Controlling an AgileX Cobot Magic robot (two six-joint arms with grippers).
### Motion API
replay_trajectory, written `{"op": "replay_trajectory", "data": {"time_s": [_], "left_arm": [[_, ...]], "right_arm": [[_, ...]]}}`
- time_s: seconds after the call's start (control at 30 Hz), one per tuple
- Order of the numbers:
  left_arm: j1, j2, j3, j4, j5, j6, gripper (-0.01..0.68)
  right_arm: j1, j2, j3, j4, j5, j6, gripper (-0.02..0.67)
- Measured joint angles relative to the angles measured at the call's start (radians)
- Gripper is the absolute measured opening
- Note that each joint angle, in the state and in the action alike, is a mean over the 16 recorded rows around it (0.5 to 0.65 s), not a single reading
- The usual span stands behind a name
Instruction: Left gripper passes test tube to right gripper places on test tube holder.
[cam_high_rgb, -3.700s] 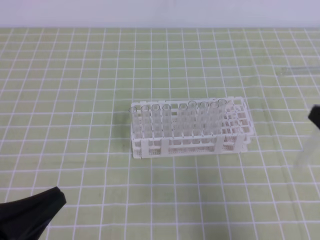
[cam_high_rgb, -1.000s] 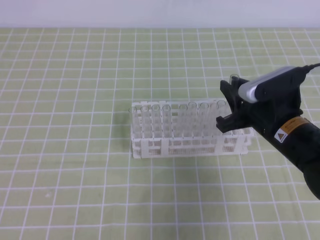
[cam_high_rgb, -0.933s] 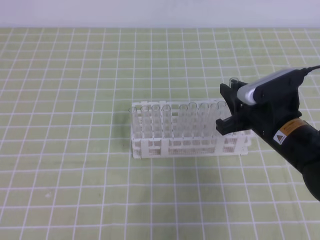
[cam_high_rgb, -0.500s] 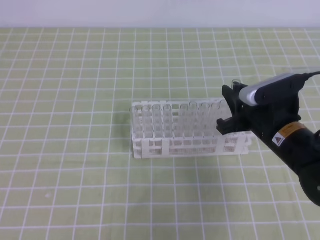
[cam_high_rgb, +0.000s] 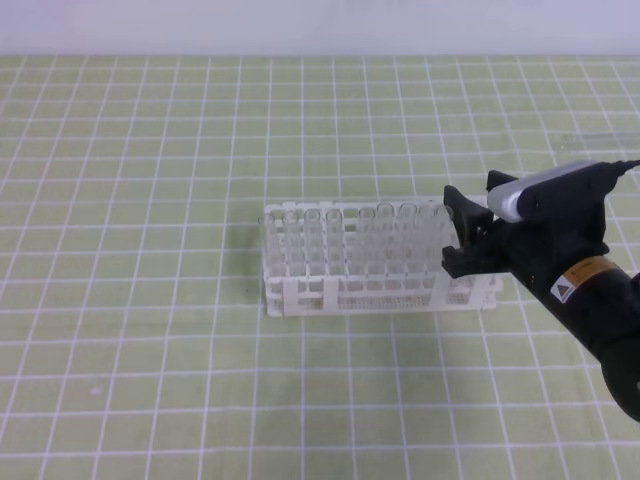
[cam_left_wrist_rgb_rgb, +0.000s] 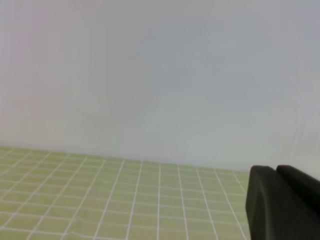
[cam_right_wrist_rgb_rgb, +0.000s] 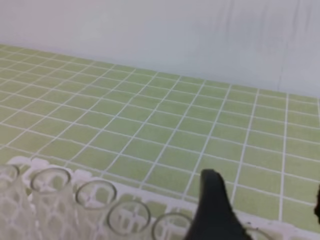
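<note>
The white test tube holder (cam_high_rgb: 350, 290) stands mid-table with several clear tubes upright in its front row. My right gripper (cam_high_rgb: 448, 232) hangs over the rack's right end, one black finger (cam_high_rgb: 458, 208) behind it and one in front. In the right wrist view the fingers (cam_right_wrist_rgb_rgb: 212, 205) stand wide apart above the rack's top (cam_right_wrist_rgb_rgb: 75, 175), so the right gripper (cam_right_wrist_rgb_rgb: 265, 210) is open. No tube rim shows above the fingers, and I cannot pick the passed test tube out from the others. Only a black block of the left gripper (cam_left_wrist_rgb_rgb: 282, 202) shows, facing a blank wall.
A green mat with a white grid (cam_high_rgb: 150, 350) covers the table. A pale wall rises behind its far edge (cam_high_rgb: 320, 30). The right arm's black body with a warning label (cam_high_rgb: 575, 280) reaches in from the lower right.
The right gripper came in from the right holding a tube upright, then sank to the rack's right end. The rim above its fingers has vanished. The left gripper left the high view.
</note>
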Motion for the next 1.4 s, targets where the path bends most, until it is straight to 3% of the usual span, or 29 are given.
{"op": "replay_trajectory", "data": {"time_s": [0.23, 0.33, 0.53, 0.83, 1.07, 1.4], "left_arm": [[-0.036, 0.0, 0.011, -0.306, 0.08, 0.354, -0.003], [-0.063, 0.002, 0.012, -0.44, 0.16, 0.525, -0.003], [-0.112, -0.005, 0.015, -0.609, 0.313, 0.75, -0.002], [-0.138, -0.006, 0.016, -0.617, 0.406, 0.767, -0.003], [-0.138, 0.003, 0.012, -0.616, 0.411, 0.763, -0.003], [-0.138, 0.005, 0.01, -0.638, 0.413, 0.753, -0.003]], "right_arm": [[-0.001, -0.09, 0.001, 0.003, 0.018, -0.002, 0.405], [-0.001, -0.173, 0.002, 0.001, 0.045, -0.003, 0.368], [-0.001, -0.405, 0.003, 0.001, 0.201, -0.017, 0.22], [-0.034, -0.777, 0.019, -0.004, 0.685, -0.078, 0.01], [-0.115, -1.003, 0.096, -0.024, 0.947, -0.106, -0.014], [-0.282, -1.263, 0.352, -0.03, 0.973, -0.087, -0.015]]}}
